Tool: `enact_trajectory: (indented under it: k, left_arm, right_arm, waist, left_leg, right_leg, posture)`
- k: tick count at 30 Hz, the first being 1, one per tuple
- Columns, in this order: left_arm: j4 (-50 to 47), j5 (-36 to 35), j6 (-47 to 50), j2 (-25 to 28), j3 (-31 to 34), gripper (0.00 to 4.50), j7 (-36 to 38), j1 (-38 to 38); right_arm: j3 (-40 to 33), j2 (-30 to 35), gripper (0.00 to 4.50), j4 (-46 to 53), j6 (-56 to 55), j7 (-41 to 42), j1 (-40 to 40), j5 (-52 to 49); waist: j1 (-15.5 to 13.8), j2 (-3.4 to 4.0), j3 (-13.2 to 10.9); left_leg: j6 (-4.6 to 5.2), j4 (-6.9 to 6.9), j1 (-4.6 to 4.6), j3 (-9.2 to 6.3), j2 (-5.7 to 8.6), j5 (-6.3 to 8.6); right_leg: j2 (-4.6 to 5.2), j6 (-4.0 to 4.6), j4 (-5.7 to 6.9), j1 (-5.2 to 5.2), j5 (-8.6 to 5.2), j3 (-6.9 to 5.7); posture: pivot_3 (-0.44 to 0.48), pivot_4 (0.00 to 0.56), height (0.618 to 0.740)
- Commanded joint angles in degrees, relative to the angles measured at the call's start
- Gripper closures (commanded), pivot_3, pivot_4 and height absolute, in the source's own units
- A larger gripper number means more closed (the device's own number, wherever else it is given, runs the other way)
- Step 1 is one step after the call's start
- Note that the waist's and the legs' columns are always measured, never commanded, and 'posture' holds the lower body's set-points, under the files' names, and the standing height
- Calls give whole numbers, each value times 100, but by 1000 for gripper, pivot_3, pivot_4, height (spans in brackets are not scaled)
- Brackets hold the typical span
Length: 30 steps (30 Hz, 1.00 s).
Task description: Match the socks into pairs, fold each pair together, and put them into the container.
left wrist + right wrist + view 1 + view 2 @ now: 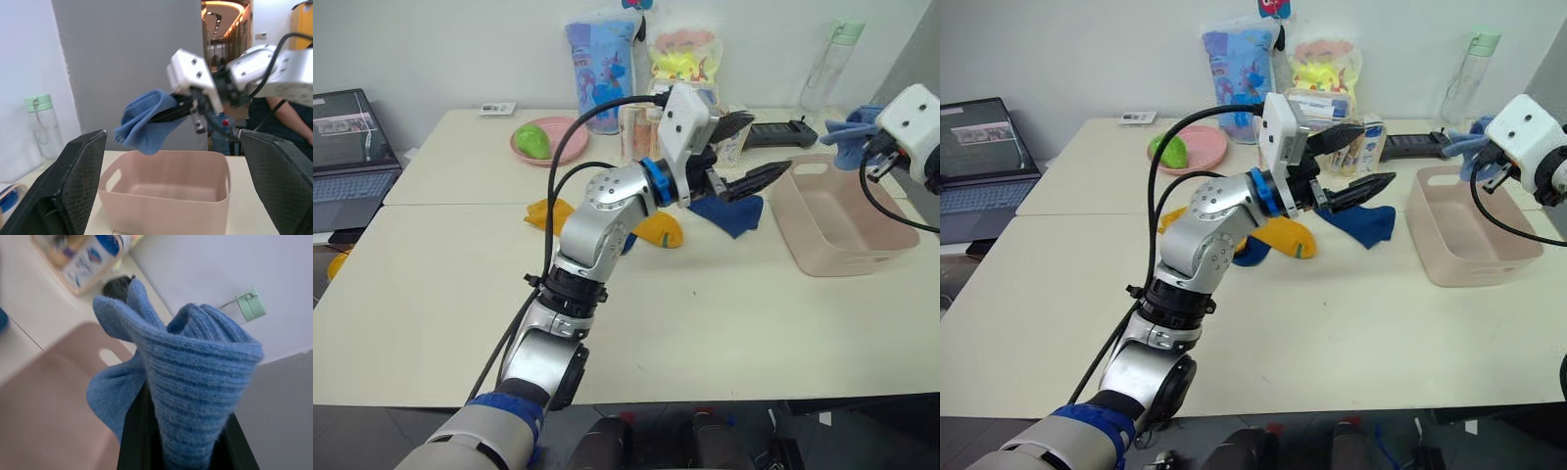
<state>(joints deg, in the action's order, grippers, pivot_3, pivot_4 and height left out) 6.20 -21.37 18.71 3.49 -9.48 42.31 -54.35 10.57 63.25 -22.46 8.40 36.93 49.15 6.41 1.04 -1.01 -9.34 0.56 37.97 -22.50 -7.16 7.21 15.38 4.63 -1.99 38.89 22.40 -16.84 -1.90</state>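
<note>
Cream counter (724,323). Left gripper (744,157) released, empty, above navy sock (1366,223); mustard sock (1288,235) beside. Right gripper (183,110) clenched on folded light blue pair (144,122), over pink container (832,230). Lower inside the rim before letting go, so the fold holds.

Ribbed knit light blue socks (195,382); smooth plastic container (166,196).

A: Light blue pair (146,125)?

B: Bunched, soft ribbed knit, clamped in the right gripper (873,155), hanging above the container (837,220), not touching it.

A: Container?

B: Pale pink tub, upright, nothing inside.

A: The rest?

B: Navy sock (1364,222) lies flat just under the left gripper (1356,160); mustard socks (1285,235) lie nearer the left forearm, one beside another navy sock (1251,252).
</note>
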Motion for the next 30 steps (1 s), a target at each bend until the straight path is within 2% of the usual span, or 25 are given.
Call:
enact_trajectory:
  k: [1,6,10,17,24,30]
  left_arm:
    - [-587,-78,102,-99,-167,17,32,130]
    - [-1034,-71,316,-76,-253,17,-45,508]
    - [-1181,-86,432,-64,-254,17,-76,597]
    - [-1285,-54,555,-32,-248,17,-103,655]
    - [-1271,-68,568,53,-194,17,-96,618]
    - [-1278,-93,568,116,-141,0,-94,620]
  right_arm:
    - [170,47,4500,-767,-1186,-82,388,693]
    - [1101,-76,4500,-2296,-2907,-67,748,1985]
    - [1335,-310,4500,-3204,-3579,-130,1100,2343]
    - [1790,-641,4500,-4269,-4020,-222,1373,3052]
    - [1851,-763,4500,-4707,-4081,86,1546,3177]
    - [1808,-793,2523,-4786,-4044,377,1632,3139]
  waist:
    - [-3,0,-1]
    - [-24,0,-2]
    - [-33,5,-5]
    - [-61,6,-5]
    - [-92,6,-4]
    - [-92,6,-4]
  left_leg:
    - [0,0,-1,-1,0,0]
    - [0,2,2,3,3,0]
    - [-1,3,2,5,3,-1]
    - [-2,2,4,11,2,-1]
    - [-2,6,14,14,3,-1]
    - [-2,7,16,16,3,-1]
  right_leg:
    - [0,0,0,0,0,0]
    - [-1,1,0,0,0,9]
    - [-1,1,2,1,1,13]
    - [-4,2,3,4,1,22]
    - [-6,1,3,-6,2,34]
    - [-9,0,3,-7,4,39]
  posture:
    - [0,150,740]
    - [0,150,740]
    - [0,150,740]
    - [0,150,740]
    - [0,150,740]
    - [0,150,740]
